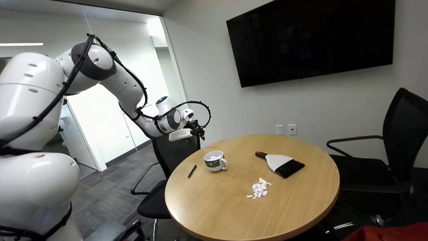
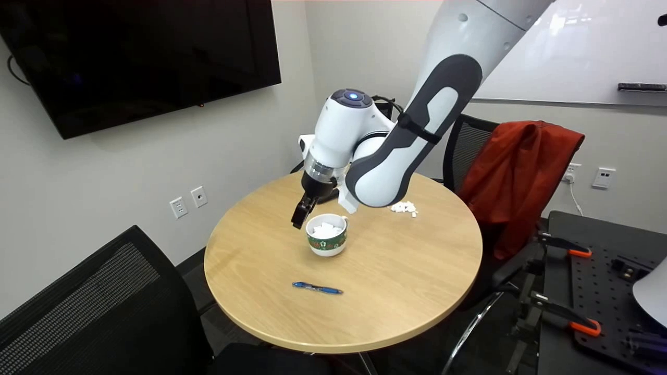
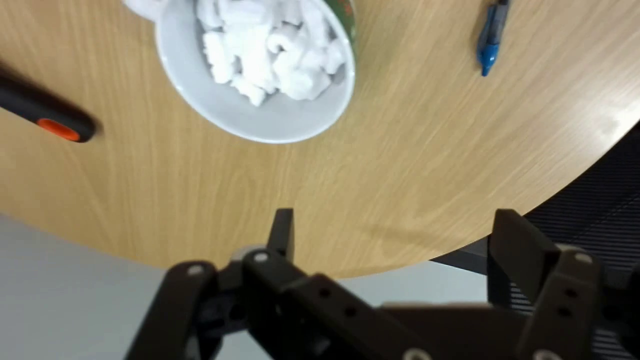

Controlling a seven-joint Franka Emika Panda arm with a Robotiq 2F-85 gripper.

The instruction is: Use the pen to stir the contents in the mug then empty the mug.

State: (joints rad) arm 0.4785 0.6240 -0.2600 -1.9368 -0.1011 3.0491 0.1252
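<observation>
The white mug [image 1: 212, 164] with a green patterned band stands upright on the round table. White bits, the contents [image 3: 270, 55], fill part of it, and its light inner wall shows in the wrist view. The blue pen [image 2: 317, 288] lies flat on the table, apart from the mug [image 2: 327, 246]; only one end of the pen [image 3: 492, 40] shows at the top right of the wrist view. My gripper [image 3: 394, 214] is open, its two fingers wide apart with nothing between them. It hangs above the table near the mug, touching neither mug nor pen in what I see.
Loose white bits [image 1: 259, 188] lie in a pile on the table [image 1: 217, 207]. Behind them rests a flat white-and-black tool [image 1: 280, 163] with a black-and-orange handle [image 3: 45, 111]. Chairs stand around the table, one carrying a red jacket [image 2: 521, 177]. A screen [image 1: 314, 40] hangs on the wall.
</observation>
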